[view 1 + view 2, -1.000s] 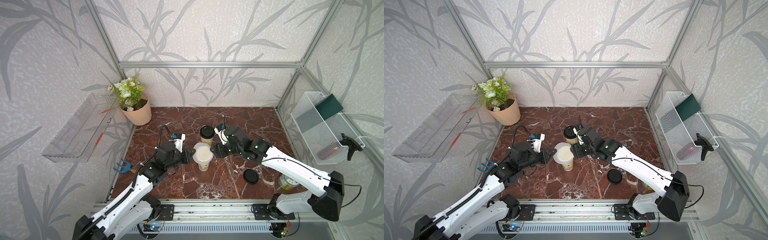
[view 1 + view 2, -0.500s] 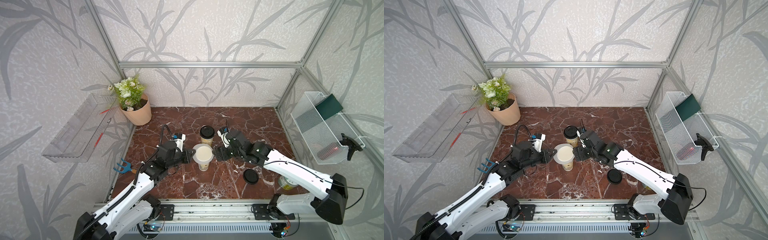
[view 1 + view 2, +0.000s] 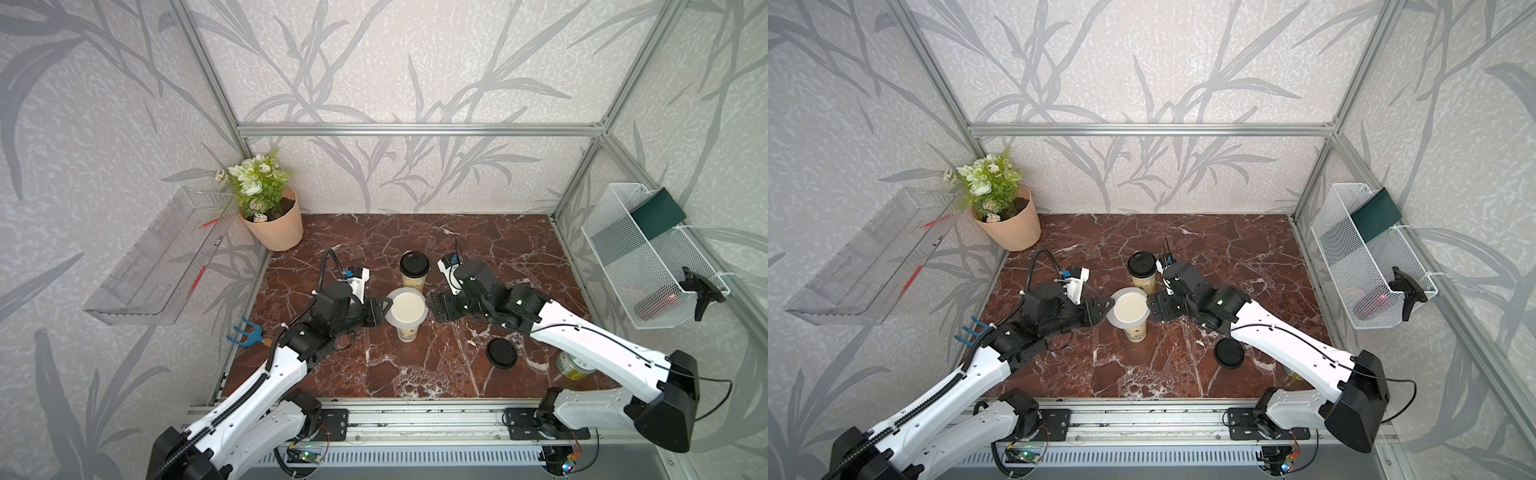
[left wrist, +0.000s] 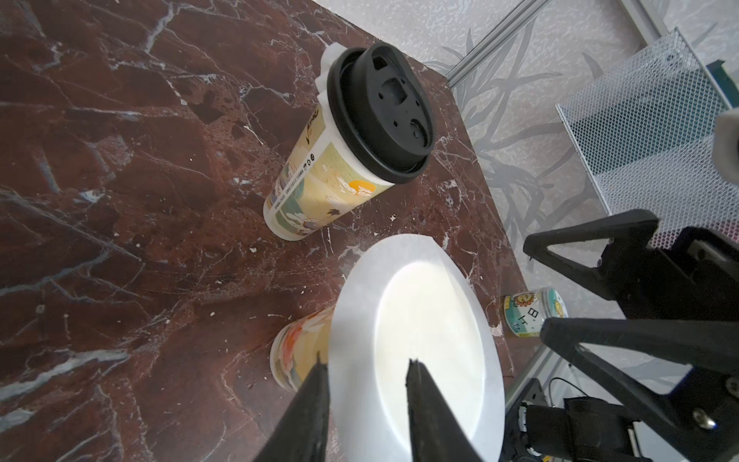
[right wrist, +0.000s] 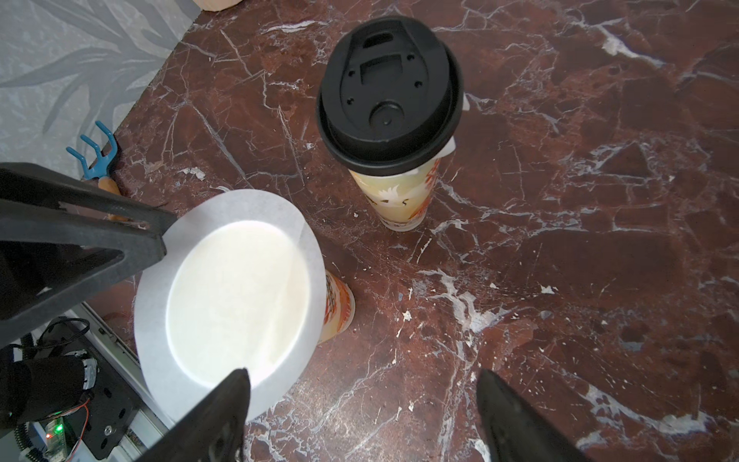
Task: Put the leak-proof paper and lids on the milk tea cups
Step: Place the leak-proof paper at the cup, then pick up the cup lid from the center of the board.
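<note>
Both arms come in low over the marble table (image 3: 374,374) from the front rail and meet at the near cup (image 3: 407,332) from opposite sides, wrists roughly level with its mouth. The left gripper (image 4: 364,360) has its jaws a little apart with the rim of the paper disc (image 3: 406,309) between them, and as far as we can see it isn't squeezing the rim. The right gripper (image 5: 360,372) sits just beside the disc's other edge, jaws spread wide and holding nothing.

Here's what we count:
- Two milk tea cups, both upright: the near cup between the grippers, and the far cup (image 3: 414,276) just behind it.
- Two leak-proof papers. The paper disc lies flat on the near cup's mouth and overhangs all round. The second paper (image 5: 455,147) only shows as a white edge under the far cup's lid.
- Two black lids: the fitted lid (image 3: 414,262) on the far cup, and a loose lid (image 3: 501,352) flat on the table by the right arm.
- One flower pot (image 3: 274,224) in the back corner.
- One small can (image 3: 575,365).
- One blue garden fork (image 3: 245,334).
</note>
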### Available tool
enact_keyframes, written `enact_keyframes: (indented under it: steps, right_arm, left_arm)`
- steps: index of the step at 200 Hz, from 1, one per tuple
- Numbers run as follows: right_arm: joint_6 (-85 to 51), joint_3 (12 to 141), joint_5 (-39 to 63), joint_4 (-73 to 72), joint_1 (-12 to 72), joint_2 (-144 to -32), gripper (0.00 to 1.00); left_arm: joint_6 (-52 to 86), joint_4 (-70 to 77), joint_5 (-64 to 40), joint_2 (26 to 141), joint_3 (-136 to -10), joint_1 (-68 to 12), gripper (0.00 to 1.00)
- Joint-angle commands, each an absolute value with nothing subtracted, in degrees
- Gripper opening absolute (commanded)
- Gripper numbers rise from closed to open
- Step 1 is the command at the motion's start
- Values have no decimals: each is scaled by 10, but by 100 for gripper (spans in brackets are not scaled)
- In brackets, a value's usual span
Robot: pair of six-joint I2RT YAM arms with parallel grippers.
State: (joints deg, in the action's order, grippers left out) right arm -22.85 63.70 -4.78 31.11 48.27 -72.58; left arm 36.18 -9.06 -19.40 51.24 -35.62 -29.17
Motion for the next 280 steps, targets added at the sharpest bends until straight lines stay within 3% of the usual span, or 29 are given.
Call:
enact_keyframes:
  steps: [1, 29, 60, 111, 145, 167, 207, 260, 280]
  right_arm:
    - [-237, 624, -64, 311, 476, -702, 90]
    - [-238, 617, -62, 310, 474, -695, 91]
    - [-238, 614, -61, 310, 471, -692, 91]
    - [-263, 589, -127, 373, 450, -670, 93]
    - [-334, 502, -180, 440, 403, -638, 94]
    - [-382, 446, -179, 467, 377, -641, 95]
    - [-417, 394, -161, 466, 351, -685, 95]
    - [-436, 350, -127, 424, 324, -691, 80]
    - [-439, 347, -137, 431, 317, -695, 80]
  left_arm:
    - [368, -83, -201, 520, -379, -289, 25]
    - [367, -87, -199, 527, -377, -290, 22]
    - [357, -113, -166, 510, -377, -285, 28]
    - [341, -142, -139, 478, -390, -281, 51]
    - [332, -142, -83, 450, -386, -278, 76]
    - [338, -119, -44, 437, -365, -277, 82]
    - [309, -109, -8, 433, -354, -277, 83]
    - [296, -92, -7, 416, -335, -277, 83]
    - [295, -91, -9, 416, -334, -277, 83]
